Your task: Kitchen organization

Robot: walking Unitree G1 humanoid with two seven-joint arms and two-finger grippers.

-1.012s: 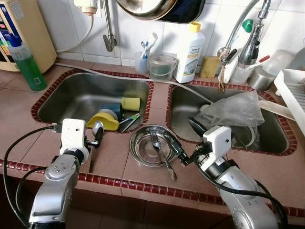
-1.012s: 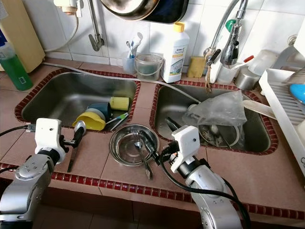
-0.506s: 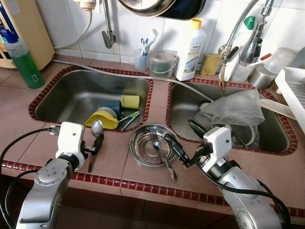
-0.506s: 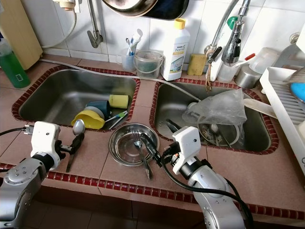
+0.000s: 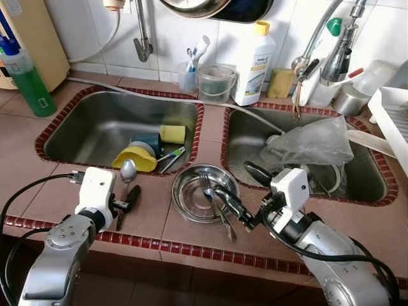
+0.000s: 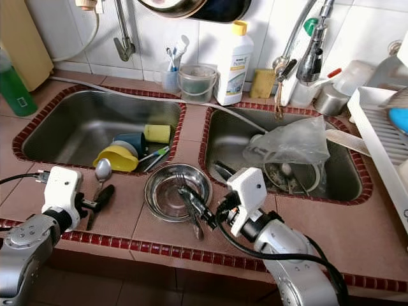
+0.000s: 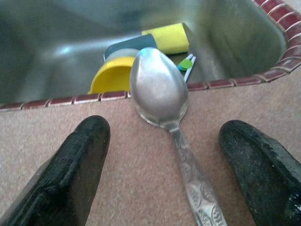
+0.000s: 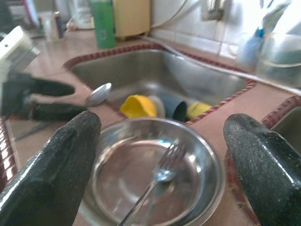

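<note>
Brown tiles with a dark red border make up the desk (image 5: 191, 239), which runs across the lower half of the left eye frame and holds a double steel sink. Its left basin (image 5: 95, 131) sits in the upper left and contains a yellow cup (image 5: 136, 159) on its side, a dark blue cup (image 5: 150, 142), a yellow sponge (image 5: 172, 134) and a toothbrush (image 5: 173, 155). Its right basin (image 5: 255, 140) sits at centre right and holds a crumpled clear plastic bag (image 5: 312, 143). Along the tiled wall at the top of the frame stand a green bottle (image 5: 25, 80) at far left, a white detergent bottle (image 5: 254, 60) at centre and a clear plastic container (image 5: 215, 83) just left of it. A white dish rack (image 5: 395, 118) shows at the right edge.

On the desk strip between the basins, at frame centre, rests a steel bowl (image 5: 191, 191) with a fork (image 5: 220, 213) lying in it, the handle reaching out over the near rim. The right gripper (image 5: 226, 203) reaches in from the lower right and hangs over the bowl's near right side, jaws spread wide on either side of the bowl in the right wrist view.

A spoon (image 5: 127, 173) lies on the desk at lower left, its bowl at the rim of the left basin. The left gripper (image 5: 127, 201) sits low at the spoon's handle, jaws wide apart, one on each side of the handle and not touching it.
</note>
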